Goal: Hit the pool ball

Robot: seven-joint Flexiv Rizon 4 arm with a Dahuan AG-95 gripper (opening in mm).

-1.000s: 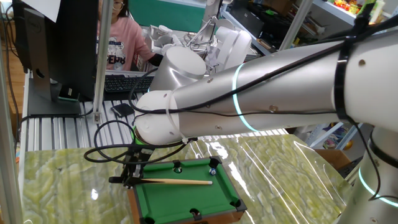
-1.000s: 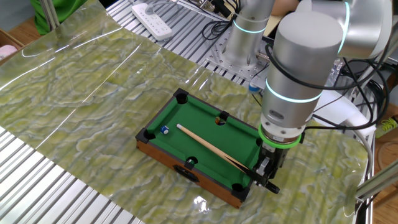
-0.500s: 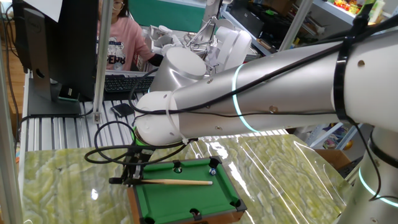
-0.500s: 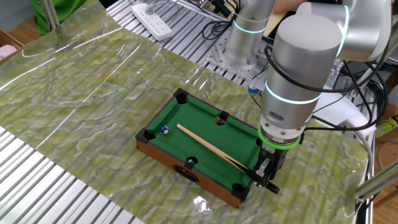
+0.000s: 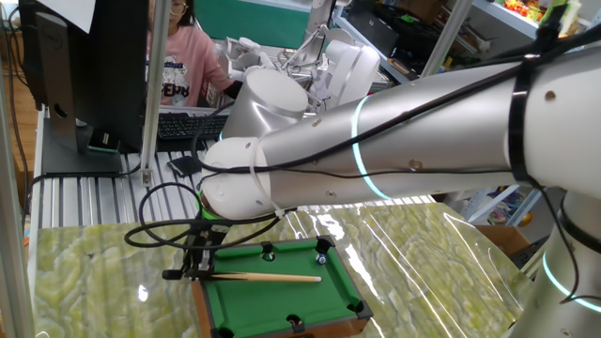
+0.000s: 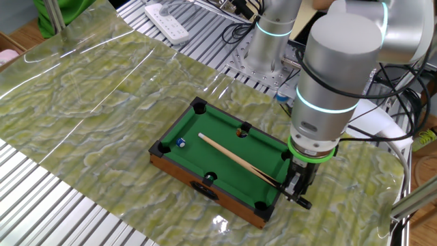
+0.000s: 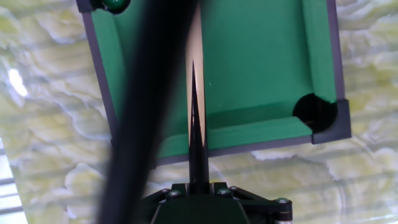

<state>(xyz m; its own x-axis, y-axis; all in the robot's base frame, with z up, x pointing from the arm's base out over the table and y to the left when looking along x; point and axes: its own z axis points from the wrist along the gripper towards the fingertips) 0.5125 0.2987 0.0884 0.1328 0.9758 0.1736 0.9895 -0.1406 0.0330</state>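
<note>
Wooden cue (image 6: 235,156) — claw (image 6: 295,188) clamped on.

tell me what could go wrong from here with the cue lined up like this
The gripper grips only the very end of the cue stick, at the table's short rail, so the long stick could pivot or slip during the stroke. The pool ball lies near the far corner pocket, off the stick's tip, so a slightly skewed push may miss it. The stick rests low on the green felt and might drag.
</note>
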